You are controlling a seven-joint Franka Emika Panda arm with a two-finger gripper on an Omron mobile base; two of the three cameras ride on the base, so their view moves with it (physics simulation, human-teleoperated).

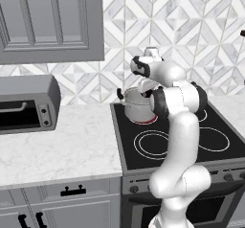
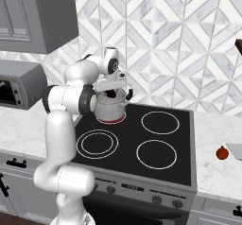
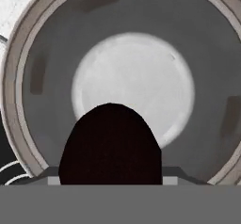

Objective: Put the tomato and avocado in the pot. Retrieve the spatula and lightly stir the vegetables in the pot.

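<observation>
The steel pot (image 1: 136,109) (image 2: 111,109) with black side handles stands on the stove's back left burner. My gripper (image 1: 146,89) (image 2: 112,92) hangs straight over its mouth, pointing down. It is shut on a dark rounded avocado (image 3: 110,145), which hides the fingertips in the hand view. Behind the avocado I look down into the pot (image 3: 28,68), and its pale floor is bare. The red tomato (image 2: 222,152) lies on the counter right of the stove, far from the gripper. The spatula is out of view.
The black cooktop (image 1: 143,155) (image 2: 186,172) has ring burners in front of and beside the pot. A grey toaster oven (image 1: 28,105) sits on the left counter under a wall cabinet (image 1: 48,21). A pale flat object (image 2: 237,151) lies by the tomato.
</observation>
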